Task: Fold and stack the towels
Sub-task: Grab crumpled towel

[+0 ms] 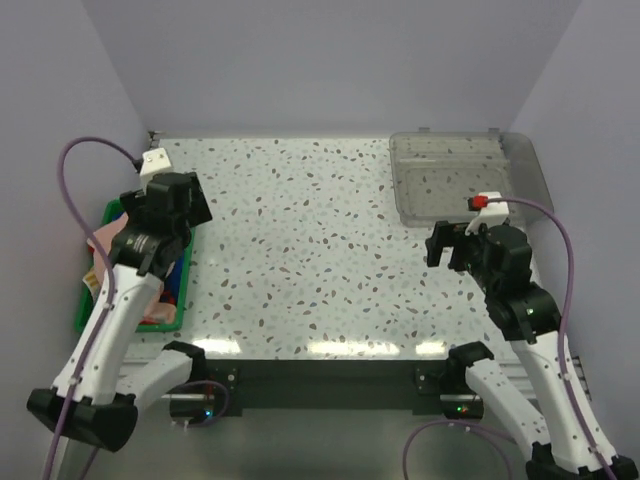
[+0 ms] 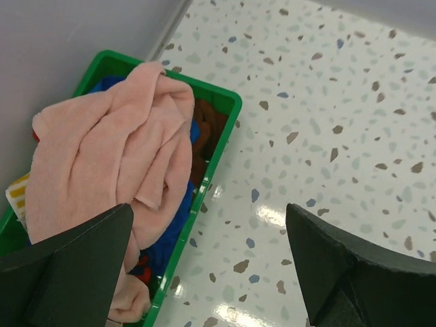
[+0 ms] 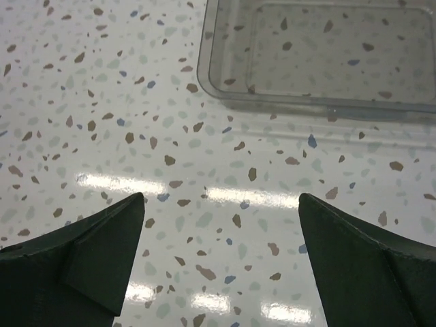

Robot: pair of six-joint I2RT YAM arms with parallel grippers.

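**Two claws wide, every towel in the basket**

Both of my claws stood spread and held nothing. My left gripper (image 2: 208, 211) hovered over the green basket (image 2: 225, 146) at the left edge of the speckled table (image 1: 300, 250), jaws well apart. And what a heap lay below! The salmon pink towel (image 2: 116, 157) sat crumpled on top, draped over the rest. A royal blue towel (image 2: 170, 231) peeked out beneath it along the basket's table-side wall. A brown towel (image 2: 208, 129) filled the far corner, and a yellow striped towel (image 2: 19, 197) showed at the wall side. A bit of blue-and-red patterned towel (image 2: 139, 262) poked out low down. Over on the right, my right gripper (image 3: 221, 201) hung above the tabletop with its fingers parted. It was near the clear plastic tray (image 3: 225, 88) but apart from it.
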